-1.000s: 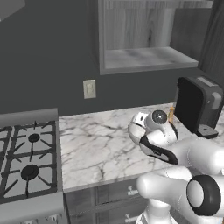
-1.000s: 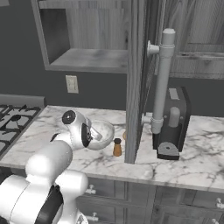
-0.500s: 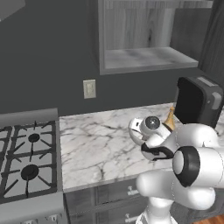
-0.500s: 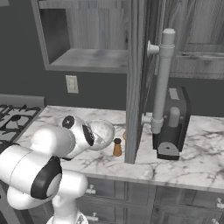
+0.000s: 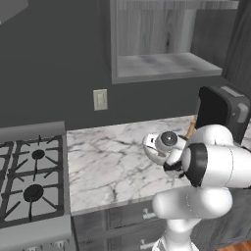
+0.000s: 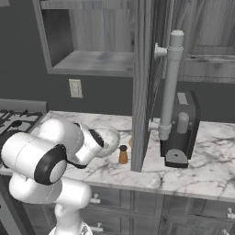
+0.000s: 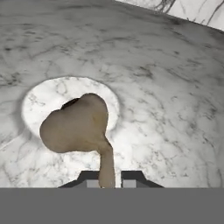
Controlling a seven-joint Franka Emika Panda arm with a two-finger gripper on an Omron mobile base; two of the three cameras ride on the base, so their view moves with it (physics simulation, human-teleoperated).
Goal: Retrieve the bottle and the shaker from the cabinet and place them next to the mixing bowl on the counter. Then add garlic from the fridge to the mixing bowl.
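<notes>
Soft, even rendered light, no harsh glare.

We see flat, diffuse lighting in both base views: the wall stays dark grey while the marble surface (image 5: 108,157) reads bright, with only faint shading under the cabinet (image 6: 92,64). The robot's white shells carry gentle highlights. In the hand view we look into the marbled mixing bowl (image 7: 175,87), which has its own veining; the garlic (image 7: 78,124) casts a small dark shadow, and textures look coarse and slightly blurred.
</notes>
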